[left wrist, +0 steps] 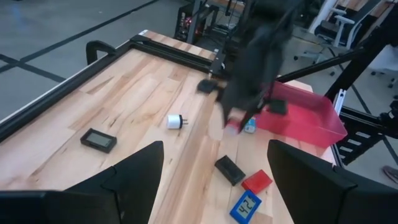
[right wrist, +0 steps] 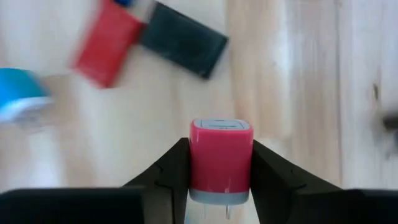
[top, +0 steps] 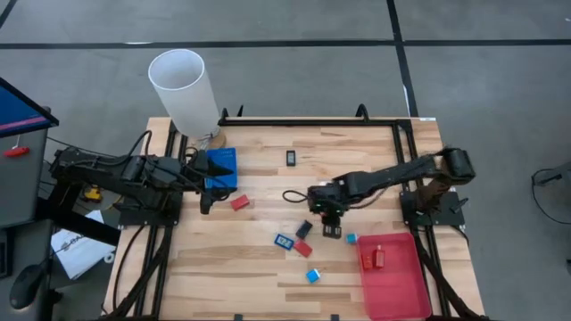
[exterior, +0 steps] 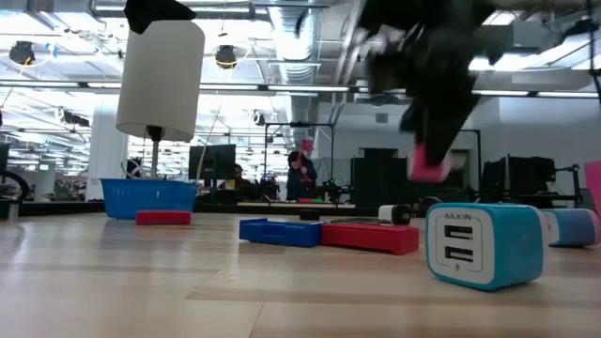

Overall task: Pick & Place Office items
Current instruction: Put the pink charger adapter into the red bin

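High view: on the wood table point(top: 250, 267), the right gripper point(top: 331, 223) sits mid-table; the left gripper point(top: 207, 185) gapes wide beside the blue bin point(top: 221, 162).
Low view: a workshop lies beyond.
Right wrist view: the jaws clamp a red charger point(right wrist: 220, 155), lifted above the boards.

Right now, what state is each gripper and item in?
Right gripper: jaws shut on the red charger, above mid-table.
Red charger: held, lifted off the table.
Left gripper: jaws open, empty, by the blue bin.
Blue bin: upright on the table.
Red tray: holds two red pieces.
Blue charger: lying on the table.
White plug: lying on the table.
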